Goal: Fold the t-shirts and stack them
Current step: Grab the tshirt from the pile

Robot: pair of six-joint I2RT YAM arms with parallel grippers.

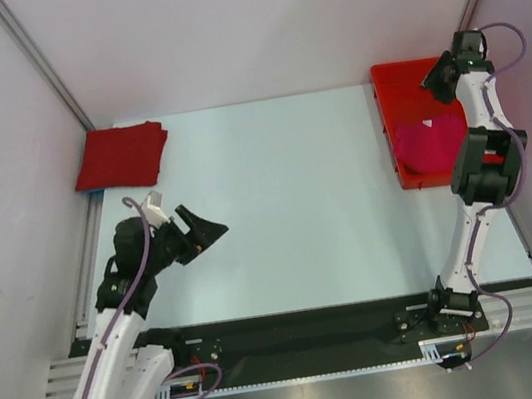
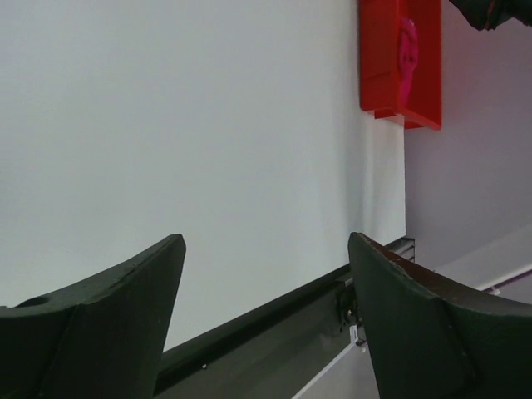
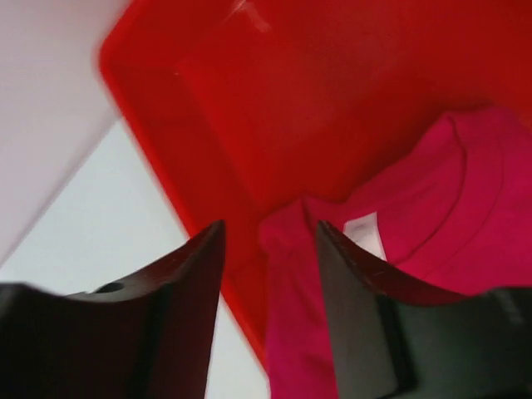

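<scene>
A crimson red t-shirt [image 1: 121, 156] lies folded at the table's far left. A magenta-pink t-shirt [image 1: 429, 144] lies crumpled in the red plastic tray [image 1: 391, 119] at the far right; its collar and white label show in the right wrist view [image 3: 432, 241]. It shows small in the left wrist view [image 2: 407, 50]. My right gripper [image 1: 433, 80] is open and empty, hovering above the tray near the shirt [image 3: 270, 229]. My left gripper [image 1: 212, 230] is open and empty above bare table at the left [image 2: 266, 241].
White walls and metal frame posts [image 1: 42, 63] close in the table on three sides. The black rail [image 1: 296, 326] with both arm bases runs along the near edge. The tray stands against the right wall.
</scene>
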